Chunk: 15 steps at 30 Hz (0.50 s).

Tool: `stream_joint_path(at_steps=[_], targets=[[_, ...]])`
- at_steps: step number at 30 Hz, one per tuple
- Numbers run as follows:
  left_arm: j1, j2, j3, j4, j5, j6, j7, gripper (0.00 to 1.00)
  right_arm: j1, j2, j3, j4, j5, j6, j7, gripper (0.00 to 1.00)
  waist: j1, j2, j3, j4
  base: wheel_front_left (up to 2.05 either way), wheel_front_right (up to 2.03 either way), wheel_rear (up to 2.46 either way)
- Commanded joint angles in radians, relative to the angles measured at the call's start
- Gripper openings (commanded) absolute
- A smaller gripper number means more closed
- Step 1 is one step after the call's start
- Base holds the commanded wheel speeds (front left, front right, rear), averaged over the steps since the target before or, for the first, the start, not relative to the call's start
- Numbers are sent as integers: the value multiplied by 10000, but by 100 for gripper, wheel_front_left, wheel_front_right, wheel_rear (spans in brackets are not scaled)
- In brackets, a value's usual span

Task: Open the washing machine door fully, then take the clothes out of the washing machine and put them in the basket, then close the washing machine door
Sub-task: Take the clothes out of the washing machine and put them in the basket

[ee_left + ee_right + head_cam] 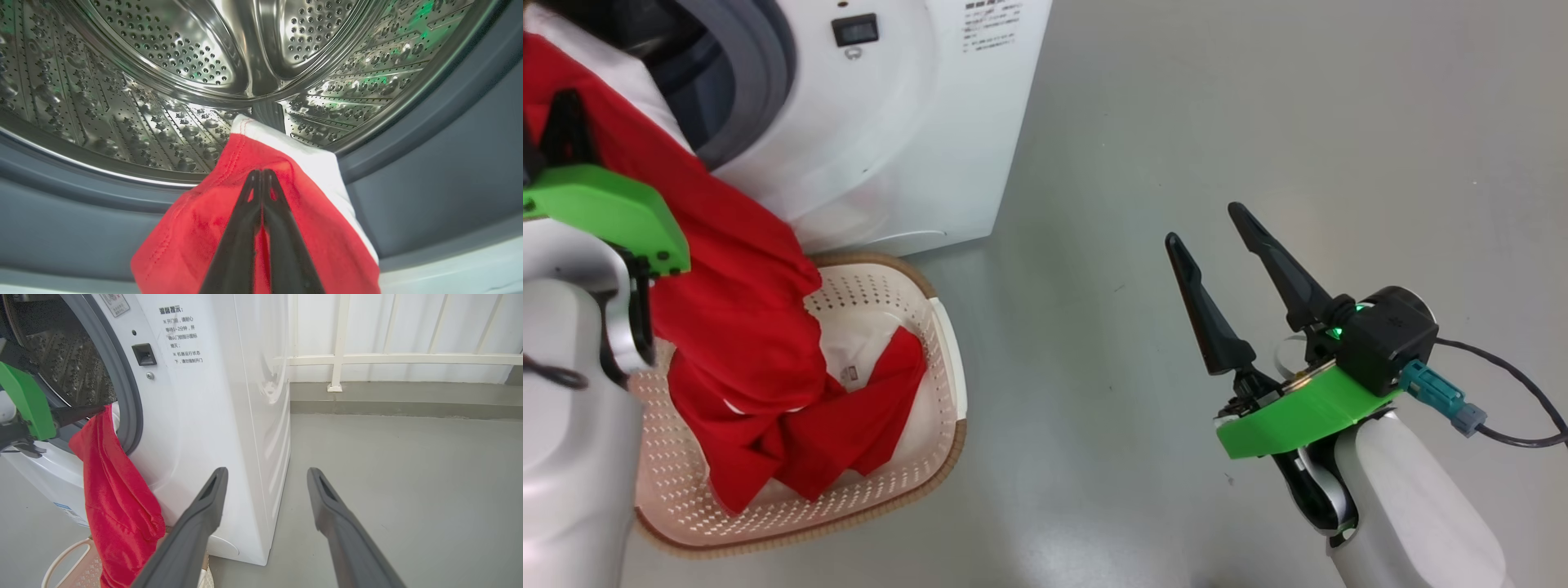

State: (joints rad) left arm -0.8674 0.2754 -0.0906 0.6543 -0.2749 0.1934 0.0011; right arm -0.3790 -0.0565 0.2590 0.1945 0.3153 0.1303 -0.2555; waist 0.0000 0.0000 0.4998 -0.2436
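Right wrist view: washing machine (229, 416) bears Chinese notice (182, 335).

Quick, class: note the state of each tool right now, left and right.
Left tool: closed, holding the clothes.
Right tool: open, holding nothing.

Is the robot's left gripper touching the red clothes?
Touching. In the left wrist view, the left gripper is pinched shut on the red clothes at the mouth of the washing machine.
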Motion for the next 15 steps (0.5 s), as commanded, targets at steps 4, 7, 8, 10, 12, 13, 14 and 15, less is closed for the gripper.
stream_joint_path(at_steps=[4, 7, 8, 10, 12, 13, 14, 15], targets=[[543, 375, 263, -873, -78, 133, -348, 0, 83, 58, 58, -236, -56, 4, -63, 100, 0, 0, -62, 138, 0, 0, 0], [983, 278, 254, -1473, -146, 185, -476, 0, 128, 51, 1, -239, -99, 4, -63, 100, 0, 0, -115, 236, 0, 0, 0], [1145, 253, 234, -1693, -149, 206, -499, 0, 142, 42, -22, -242, -111, 4, -63, 100, 0, 0, -133, 271, 0, 0, 0], [1494, 190, 206, -2176, -166, 263, -557, 0, 171, 15, -61, -249, -134, 4, -63, 100, 0, 0, -175, 336, 0, 0, 0], [1867, 126, 170, -2678, -169, 344, -580, 0, 207, -17, -102, -254, -158, 4, -63, 100, 0, 0, -226, 408, 0, 0, 0], [2063, 94, 151, -2934, -169, 393, -569, 0, 226, -27, -122, -257, -170, 4, -63, 100, 0, 0, -256, 445, 0, 0, 0], [2267, 52, 126, -3217, -169, 445, -553, 0, 248, -36, -139, -261, -183, 4, -63, 100, 0, 0, -286, 483, 0, 0, 0], [2464, 12, 112, -3495, -183, 494, -526, 0, 266, -40, -146, -266, -194, 4, -63, 100, 0, 0, -310, 511, 0, 0, 0]])
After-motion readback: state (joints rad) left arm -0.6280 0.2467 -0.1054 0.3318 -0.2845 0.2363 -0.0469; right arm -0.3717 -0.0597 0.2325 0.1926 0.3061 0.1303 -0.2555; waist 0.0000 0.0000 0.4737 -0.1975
